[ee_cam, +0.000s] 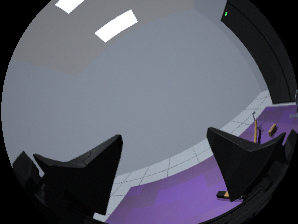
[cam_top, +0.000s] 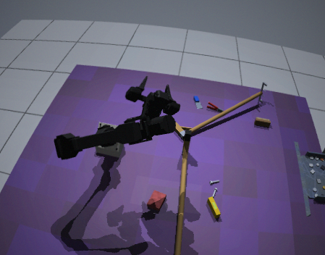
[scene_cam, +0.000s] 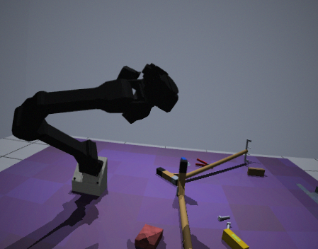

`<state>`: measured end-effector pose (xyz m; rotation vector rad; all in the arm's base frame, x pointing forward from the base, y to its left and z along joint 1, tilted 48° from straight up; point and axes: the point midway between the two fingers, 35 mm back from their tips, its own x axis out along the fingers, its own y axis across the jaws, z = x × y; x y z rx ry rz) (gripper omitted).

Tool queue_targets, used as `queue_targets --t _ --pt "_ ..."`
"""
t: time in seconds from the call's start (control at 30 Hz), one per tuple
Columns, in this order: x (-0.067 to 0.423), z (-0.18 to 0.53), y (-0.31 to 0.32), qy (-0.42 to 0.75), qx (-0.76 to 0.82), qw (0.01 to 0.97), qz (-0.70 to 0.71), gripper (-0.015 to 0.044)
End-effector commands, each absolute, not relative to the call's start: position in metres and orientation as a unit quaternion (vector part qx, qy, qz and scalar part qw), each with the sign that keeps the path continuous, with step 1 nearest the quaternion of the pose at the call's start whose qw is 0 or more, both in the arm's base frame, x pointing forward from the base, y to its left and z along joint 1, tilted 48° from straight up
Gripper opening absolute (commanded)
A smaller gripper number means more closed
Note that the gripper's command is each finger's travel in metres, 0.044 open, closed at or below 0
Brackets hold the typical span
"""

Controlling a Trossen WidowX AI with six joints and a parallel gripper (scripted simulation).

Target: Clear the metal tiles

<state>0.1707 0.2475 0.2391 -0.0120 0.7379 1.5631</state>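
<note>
While the pincer [cam_top: 155, 85] gapes wide, empty, two long sticks [cam_top: 224, 110] cross below.

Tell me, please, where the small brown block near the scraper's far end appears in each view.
Top: brown block at upper right, just below the scraper's hooked tip.
Exterior: right of centre, beside that same tip.
Wrist: small, towards the right edge, beside that same tip.
Shared landmark: the hooked tip.

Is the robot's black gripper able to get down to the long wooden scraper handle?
Probably yes. The open black gripper is raised, holding nothing, and the long wooden scraper lies uncovered nearby on the purple table.
</note>
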Motion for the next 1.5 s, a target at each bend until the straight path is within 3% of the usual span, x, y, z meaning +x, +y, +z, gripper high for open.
queue_targets --t 0.0,1.1,1.47 --pt "0.171 0.239 0.248 0.325 -0.005 0.649 0.688 0.0426" --pt "0.160 0.316 0.335 0.327 -0.004 0.649 0.687 0.0440" --pt "0.159 0.313 0.332 0.327 -0.006 0.646 0.690 0.0440"
